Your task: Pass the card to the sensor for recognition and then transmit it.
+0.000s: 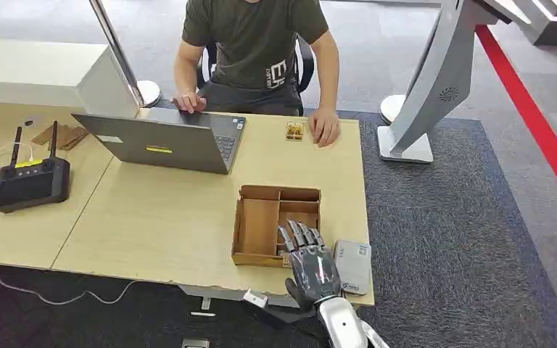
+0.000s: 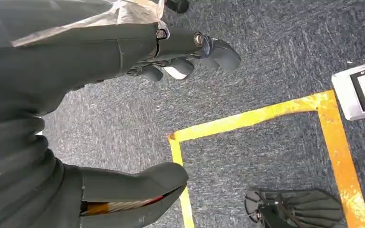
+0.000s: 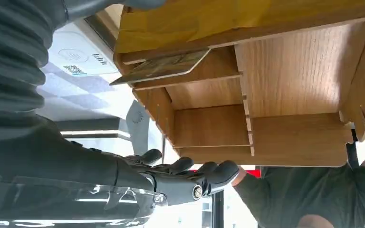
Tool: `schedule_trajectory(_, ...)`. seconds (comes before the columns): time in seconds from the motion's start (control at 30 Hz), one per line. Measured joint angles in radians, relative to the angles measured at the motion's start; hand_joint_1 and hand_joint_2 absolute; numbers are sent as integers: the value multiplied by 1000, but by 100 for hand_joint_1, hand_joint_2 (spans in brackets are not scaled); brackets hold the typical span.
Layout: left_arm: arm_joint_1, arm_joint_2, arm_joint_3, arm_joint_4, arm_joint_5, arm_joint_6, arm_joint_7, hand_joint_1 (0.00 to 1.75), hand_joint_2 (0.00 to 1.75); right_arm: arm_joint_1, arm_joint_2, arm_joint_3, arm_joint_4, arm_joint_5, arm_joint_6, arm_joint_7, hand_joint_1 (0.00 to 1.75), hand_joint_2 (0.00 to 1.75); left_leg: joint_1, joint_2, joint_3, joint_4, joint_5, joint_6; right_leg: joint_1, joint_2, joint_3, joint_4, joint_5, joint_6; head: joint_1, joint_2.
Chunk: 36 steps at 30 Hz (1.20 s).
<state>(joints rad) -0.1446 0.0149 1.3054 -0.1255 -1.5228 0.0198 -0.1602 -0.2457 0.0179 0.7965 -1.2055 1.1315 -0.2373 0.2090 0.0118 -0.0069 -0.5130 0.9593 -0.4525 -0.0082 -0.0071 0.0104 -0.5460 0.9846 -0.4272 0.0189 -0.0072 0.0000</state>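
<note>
— Right hand (image 1: 312, 264) is up at the near edge of the table (image 1: 167, 217), fingers stretched forward over the wooden tray (image 1: 261, 225). It grasps nothing, as far as I can see; from the wrist camera the fingers (image 3: 190, 171) lie straight and apart.

— Where's the card, then?

— Look at the right wrist view: a thin card (image 3: 164, 66) stands tilted in the compartment nearest the hand, leaning out a little over the divider. I'd say the hand is poised there so the fingers can slide under or pinch that edge.

— And the grey slab beside the tray?

— That flat device (image 1: 353, 264) just to the right of the hand is probably the sensor. It sits close to the tray, so the card only has a short way to go once lifted.

— The other arm?

— Left hand (image 2: 180, 61) hangs down over the carpet, fingers extended, holding nothing. It stays out of the way, I suppose.

— Who gets the card afterwards?

— My guess is the person (image 1: 261, 51) seated across the table, one hand on the laptop (image 1: 167, 141), the other resting on the tabletop.
</note>
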Motion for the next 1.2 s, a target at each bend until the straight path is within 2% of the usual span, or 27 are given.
schedule_trajectory(0.57,0,0,0,0,3,0,-1,0,175,-22,26,2,50,-6,-14,-12,0,175,0,0,0,0,0,0,0,0,0,0,0,0,0,0)
schedule_trajectory(1.2,0,0,1,0,-5,-5,-16,0,175,-23,23,2,53,-12,-11,24,0,175,0,0,0,0,0,0,0,0,0,0,0,0,0,0)
